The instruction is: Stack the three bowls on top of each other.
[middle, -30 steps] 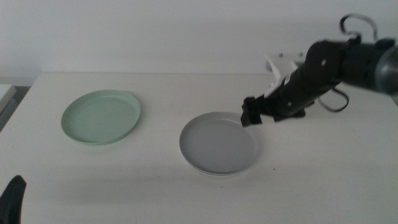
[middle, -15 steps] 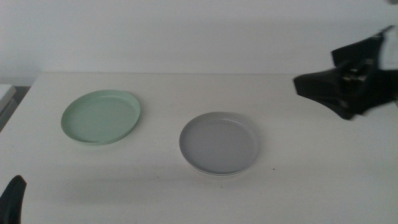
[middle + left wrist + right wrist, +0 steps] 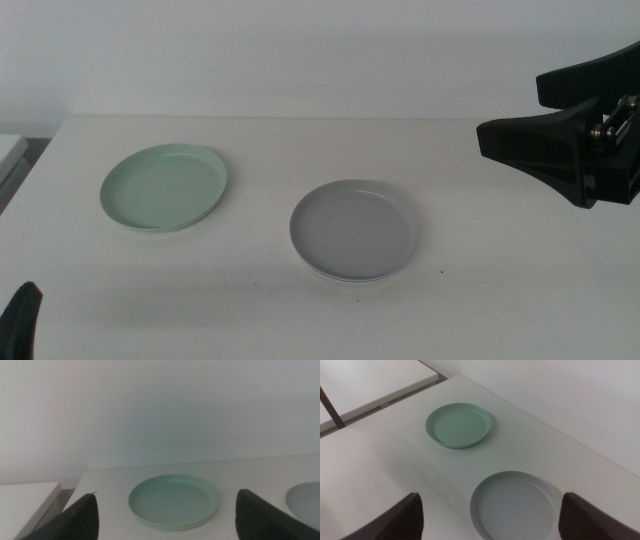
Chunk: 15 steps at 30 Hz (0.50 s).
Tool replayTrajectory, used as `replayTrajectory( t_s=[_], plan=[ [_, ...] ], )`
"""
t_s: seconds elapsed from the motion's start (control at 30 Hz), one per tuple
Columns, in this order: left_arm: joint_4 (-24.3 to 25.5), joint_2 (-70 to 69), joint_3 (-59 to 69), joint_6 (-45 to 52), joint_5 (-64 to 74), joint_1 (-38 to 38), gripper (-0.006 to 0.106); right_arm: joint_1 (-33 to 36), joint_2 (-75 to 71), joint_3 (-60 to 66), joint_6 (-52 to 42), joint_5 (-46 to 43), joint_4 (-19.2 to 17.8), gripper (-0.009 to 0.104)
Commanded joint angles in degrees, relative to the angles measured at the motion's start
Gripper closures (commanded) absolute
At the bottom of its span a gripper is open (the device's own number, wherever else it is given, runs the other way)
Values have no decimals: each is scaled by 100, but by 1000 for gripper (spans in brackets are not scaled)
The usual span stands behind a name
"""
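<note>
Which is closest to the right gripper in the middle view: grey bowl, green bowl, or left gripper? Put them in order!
From the right gripper:
1. Grey bowl, table middle, atop the white bowl.
2. Green bowl, left side.
3. Left gripper, bottom left corner.

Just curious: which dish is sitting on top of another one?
The grey dish. A white dish's rim peeks out beneath it, while the green dish lies alone on the table.

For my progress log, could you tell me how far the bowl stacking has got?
Done: the shallow grey bowl sits on the white bowl. In hand: nothing; the right gripper hangs open and raised, the left gripper waits. Left: the round mint green bowl stands alone.
</note>
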Motion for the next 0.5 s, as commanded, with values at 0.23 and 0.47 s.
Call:
replayTrajectory(
  t_s=[0.23,0.47],
  plan=[
    [-39,1526,-1463,-326,1063,247,7,7,-17,0,-43,-78,22,4],
    [-195,4149,-4631,-303,5064,235,7,7,-17,0,-43,-78,22,4]
  ],
)
